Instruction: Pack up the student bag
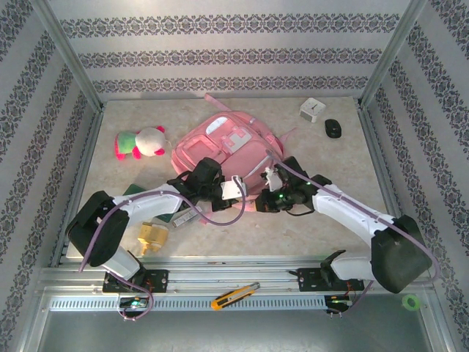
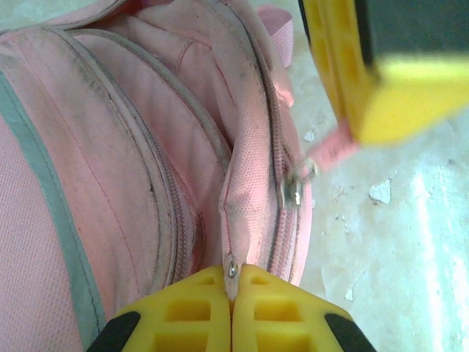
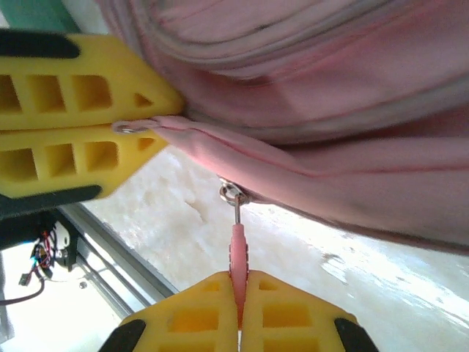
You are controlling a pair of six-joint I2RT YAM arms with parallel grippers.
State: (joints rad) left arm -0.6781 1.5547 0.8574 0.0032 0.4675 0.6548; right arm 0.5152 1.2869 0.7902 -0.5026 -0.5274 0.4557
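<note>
Left fingers clamp a seam of the student bag, right fingers pinch its zip pull; the plush toy lies unpacked on the counter.

Beige marbled table: student bag centre-far, pink-and-green plush toy far left, white cube and small black object far right, gold-coloured item near left.
</note>
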